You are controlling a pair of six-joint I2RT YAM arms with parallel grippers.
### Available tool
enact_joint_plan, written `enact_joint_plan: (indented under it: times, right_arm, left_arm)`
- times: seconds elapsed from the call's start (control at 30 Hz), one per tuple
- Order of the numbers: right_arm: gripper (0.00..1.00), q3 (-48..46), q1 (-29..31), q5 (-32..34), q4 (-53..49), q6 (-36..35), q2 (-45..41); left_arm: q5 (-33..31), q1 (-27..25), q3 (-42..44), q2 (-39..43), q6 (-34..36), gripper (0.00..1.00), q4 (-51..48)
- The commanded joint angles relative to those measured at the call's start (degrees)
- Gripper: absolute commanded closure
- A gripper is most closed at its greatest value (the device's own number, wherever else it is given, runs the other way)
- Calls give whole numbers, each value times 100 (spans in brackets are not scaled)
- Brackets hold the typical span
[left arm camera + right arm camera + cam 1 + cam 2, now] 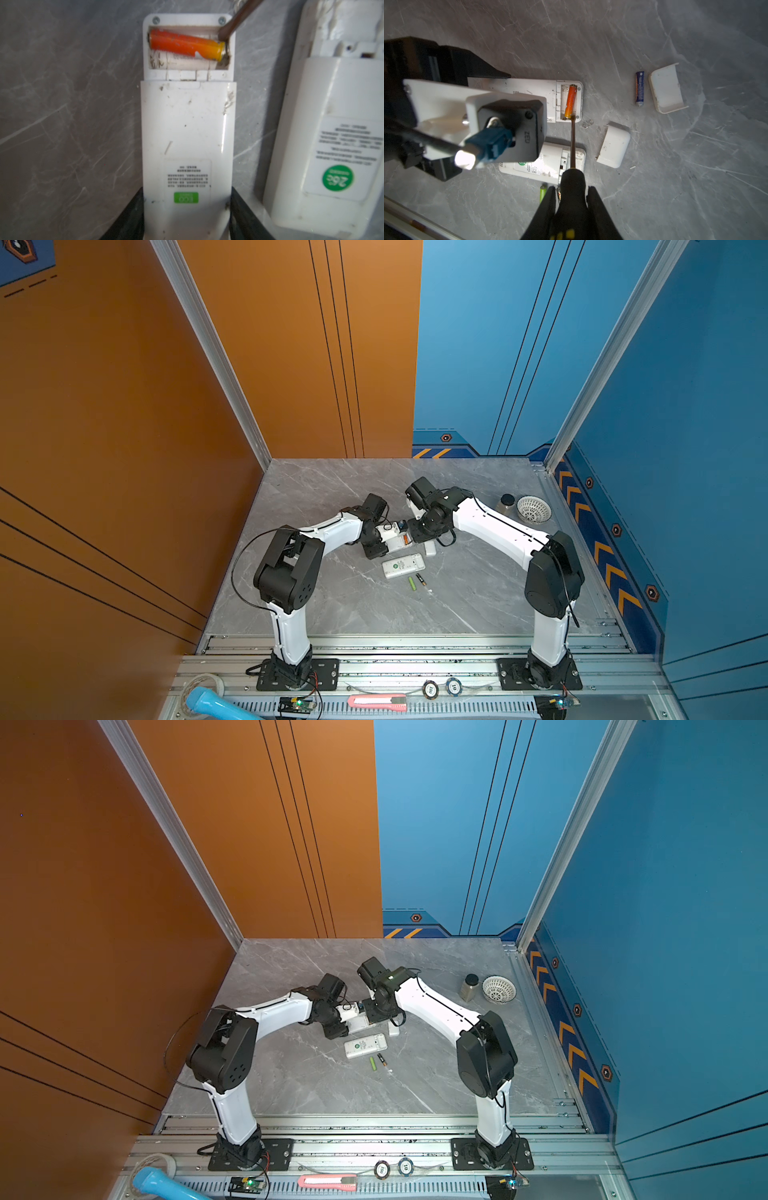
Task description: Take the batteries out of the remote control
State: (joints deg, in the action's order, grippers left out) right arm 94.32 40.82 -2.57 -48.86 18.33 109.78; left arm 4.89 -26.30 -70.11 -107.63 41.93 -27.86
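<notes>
My left gripper point(187, 207) is shut on the tail of a white remote control point(187, 128) lying back up, its battery bay open. One red-orange battery point(185, 44) sits slanted in the bay, and the slot beside it is bare. My right gripper point(572, 193) is shut on a black-and-yellow screwdriver point(572, 182), whose tip touches the yellow end of the red-orange battery point(570, 99). In both top views a lime green battery point(412, 583) and a black, gold-ended one point(421, 580) lie loose on the table. A dark battery point(639, 88) lies beside a cover.
A second white remote point(403, 566) lies back up next to the held one. Two white covers point(667, 87) point(613, 144) and small wire springs point(588, 123) lie nearby. A jar point(506, 504) and a white basket point(534, 509) stand at the back right.
</notes>
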Motion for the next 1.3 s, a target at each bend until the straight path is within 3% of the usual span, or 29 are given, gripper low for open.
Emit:
enact_joint_plan:
  times: [0.0, 0.17, 0.27, 0.5, 0.8, 1.07, 1.27]
  right_arm:
    - [100, -657, 22, -349, 662, 234, 98]
    - [100, -1625, 58, -470, 1760, 539, -289]
    - [100, -2234, -17, -1010, 2638, 596, -513]
    - [100, -2894, -477, -2143, 3553, 677, -659]
    - [100, -3038, -780, -2640, 3725, 399, -430]
    - [100, -3539, -989, -3439, 4685, 344, -346]
    - [100, -3661, -1149, -3448, 4945, 488, -238]
  left_arm:
    - [356, -76, 50, -80, 23, 100, 30]
    - [471, -80, 66, -53, 25, 100, 24]
    - [632, -60, 67, -26, 42, 100, 17]
    - [792, -13, 32, -11, 43, 100, 13]
    - [1035, 68, 69, 31, 223, 100, 17]
    - [1435, 229, 32, 72, 295, 100, 17]
    - [1403, 251, -78, 5, 272, 100, -18]
